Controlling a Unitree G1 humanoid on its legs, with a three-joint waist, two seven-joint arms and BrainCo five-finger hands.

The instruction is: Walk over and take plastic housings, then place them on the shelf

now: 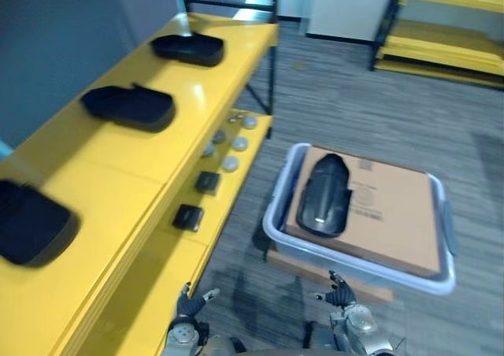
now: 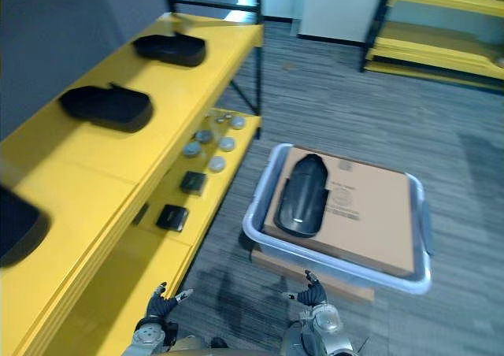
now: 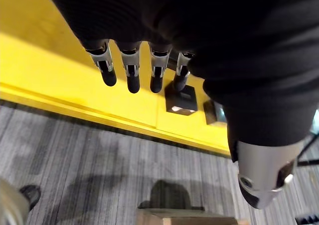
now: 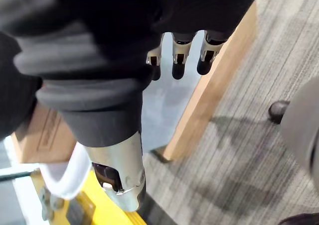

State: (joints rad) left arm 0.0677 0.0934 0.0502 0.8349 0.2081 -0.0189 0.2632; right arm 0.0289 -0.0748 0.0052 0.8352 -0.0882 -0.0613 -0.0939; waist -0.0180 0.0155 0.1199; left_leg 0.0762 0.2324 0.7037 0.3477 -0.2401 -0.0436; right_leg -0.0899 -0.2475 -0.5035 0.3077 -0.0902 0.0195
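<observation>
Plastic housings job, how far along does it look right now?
Done: a far housing, a middle housing and a near housing lie on top of the yellow shelf. In hand: nothing; the left hand and right hand hang open and empty. Left: the last housing lies on cardboard in the bin, not yet picked up.

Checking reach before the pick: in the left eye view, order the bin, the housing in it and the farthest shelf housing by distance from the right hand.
1. Bin, just ahead of the right hand.
2. Housing in it, lying on the cardboard.
3. Farthest shelf housing, at the far end of the top shelf, on the left.
</observation>
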